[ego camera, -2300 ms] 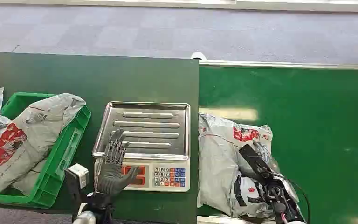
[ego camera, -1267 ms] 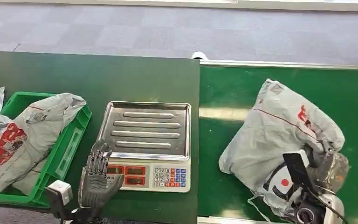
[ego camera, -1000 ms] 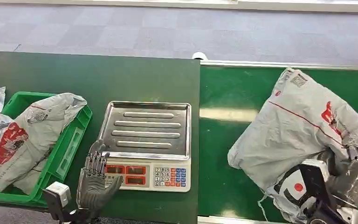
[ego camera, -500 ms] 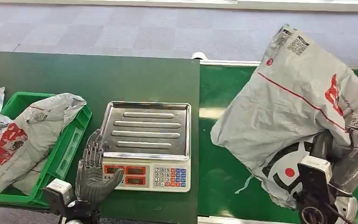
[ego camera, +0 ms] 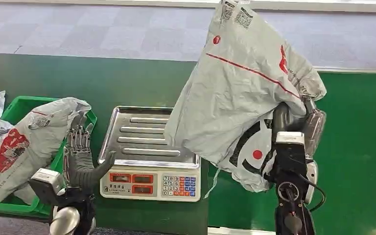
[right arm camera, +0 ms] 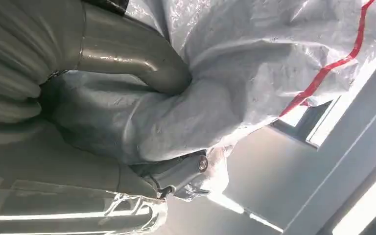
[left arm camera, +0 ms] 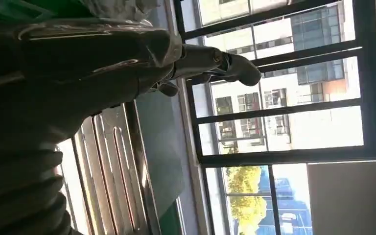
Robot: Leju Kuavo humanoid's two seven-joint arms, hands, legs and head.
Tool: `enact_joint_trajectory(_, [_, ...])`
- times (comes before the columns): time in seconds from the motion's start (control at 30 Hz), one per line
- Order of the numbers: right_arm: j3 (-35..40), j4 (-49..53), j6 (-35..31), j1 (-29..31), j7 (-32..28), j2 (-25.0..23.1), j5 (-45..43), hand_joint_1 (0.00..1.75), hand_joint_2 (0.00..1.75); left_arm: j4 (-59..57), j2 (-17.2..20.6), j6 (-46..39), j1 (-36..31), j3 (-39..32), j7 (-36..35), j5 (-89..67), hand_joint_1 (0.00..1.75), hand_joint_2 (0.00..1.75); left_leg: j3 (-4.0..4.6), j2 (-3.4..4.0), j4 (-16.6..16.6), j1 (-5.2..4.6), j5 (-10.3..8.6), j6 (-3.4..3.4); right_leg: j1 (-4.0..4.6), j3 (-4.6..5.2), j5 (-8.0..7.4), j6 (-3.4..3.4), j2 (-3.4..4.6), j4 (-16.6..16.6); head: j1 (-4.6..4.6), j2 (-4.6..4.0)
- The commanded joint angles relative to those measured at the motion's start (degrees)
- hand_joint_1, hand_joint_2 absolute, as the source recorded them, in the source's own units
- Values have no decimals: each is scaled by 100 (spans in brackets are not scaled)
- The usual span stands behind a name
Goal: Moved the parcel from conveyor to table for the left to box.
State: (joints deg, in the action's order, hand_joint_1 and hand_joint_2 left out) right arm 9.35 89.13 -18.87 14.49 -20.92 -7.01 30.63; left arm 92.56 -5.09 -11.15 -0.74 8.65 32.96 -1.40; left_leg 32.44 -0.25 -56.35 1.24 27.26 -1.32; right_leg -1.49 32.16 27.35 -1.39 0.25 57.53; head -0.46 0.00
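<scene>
From the head view we record the right hand [ego camera: 298,125] gripping a grey parcel [ego camera: 235,93] by its right side and holding it raised in the air. The bag hangs over the seam between the green conveyor [ego camera: 357,147] and the dark green table [ego camera: 103,83], and its lower edge overlaps the right side of the scale [ego camera: 149,152] with the steel tray — we cannot tell whether it touches the tray. A red line and printed codes show on the parcel's upper face. We note the left hand [ego camera: 81,154] upright near the left edge of the scale, fingers spread and holding nothing. Beside it stands a green crate [ego camera: 76,147] at the table's left end, with other grey bags [ego camera: 27,139] lying in it and over its rim.

At the left wrist view we see the left hand [left arm camera: 127,63] with its dark fingers [left arm camera: 235,68] extended and apart, nothing between them. The ribbed steel tray [left arm camera: 112,171] of the scale lies close behind it, and window frames stand beyond.

At the right wrist view the right hand [right arm camera: 103,137] is closed on the parcel [right arm camera: 254,63] — the thick grey thumb [right arm camera: 132,61] presses into the crumpled plastic, and the film bunches around the fingers.
</scene>
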Motion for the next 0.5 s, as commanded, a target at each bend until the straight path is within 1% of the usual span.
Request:
enact_joint_trajectory(0.03, [223,-2589,1339,1189,295,-316,-675,175,175,-344,3,-64,-582,-184,-37,47,0,175,-5,20,2,3,-3,3,5,4,-9,11,18,0,-2,0])
enact_joint_trajectory(0.07, [255,-3125,1324,1385,248,-359,-581,175,175,-371,-21,-84,-630,-203,-48,57,0,175,-7,33,6,3,-9,5,7,8,-19,17,29,-3,-2,0])
enact_joint_trajectory(0.1, [234,-3672,1446,1578,192,-424,-672,175,175,-395,-38,-98,-664,-221,-52,58,0,175,-12,35,6,5,-6,3,7,3,-17,13,29,-5,-2,0])
enact_joint_trajectory(0.13, [307,-4367,1402,1840,54,-459,-539,175,175,-415,-65,-124,-702,-260,-59,58,0,175,-16,33,7,6,-6,3,8,-2,-15,12,26,-6,-2,0])
enact_joint_trajectory(0.17, [333,-4828,1318,2027,49,-516,-422,175,175,-418,-85,-175,-724,-305,-71,46,0,175,-19,40,13,6,-13,5,9,1,-23,17,32,-10,-2,0])
enact_joint_trajectory(0.23, [273,-5525,1481,2314,-116,-655,-503,175,175,-407,-80,-228,-764,-367,-69,-22,0,175,-18,30,5,6,-10,1,8,-2,-16,15,25,-3,-2,0])
enact_joint_trajectory(0.27, [282,-5751,1526,2410,-150,-701,-502,175,175,-397,-96,-253,-769,-401,-68,-48,0,175,-17,39,10,6,-17,3,9,2,-25,19,33,-6,0,0])
enact_joint_trajectory(0.33, [410,-6122,1607,2581,-85,-781,-374,175,175,-337,-140,-263,-756,-450,-49,-120,0,175,-15,26,4,5,-13,0,6,0,-17,13,23,2,0,0])
enact_joint_trajectory(0.37, [434,-6223,1637,2622,-54,-823,-349,175,175,-299,-149,-286,-753,-459,-44,-179,0,175,-15,41,14,5,-21,9,10,4,-30,24,33,-9,0,0])
enact_joint_trajectory(0.4, [417,-6347,1728,2666,-39,-861,-373,175,175,-263,-184,-346,-747,-486,-57,-274,0,175,-13,26,5,4,-13,2,6,3,-17,16,22,2,0,0])
enact_joint_trajectory(0.47, [284,-6619,1988,2705,-16,-897,-593,164,175,-190,-218,-444,-739,-577,-80,-407,0,175,-11,21,8,6,-14,4,8,2,-17,18,16,-2,0,0])
enact_joint_trajectory(0.5, [285,-6708,1972,2708,22,-897,-583,164,175,-151,-202,-477,-712,-620,-90,-443,0,175,-9,15,4,6,-12,2,8,2,-14,16,11,1,0,0])
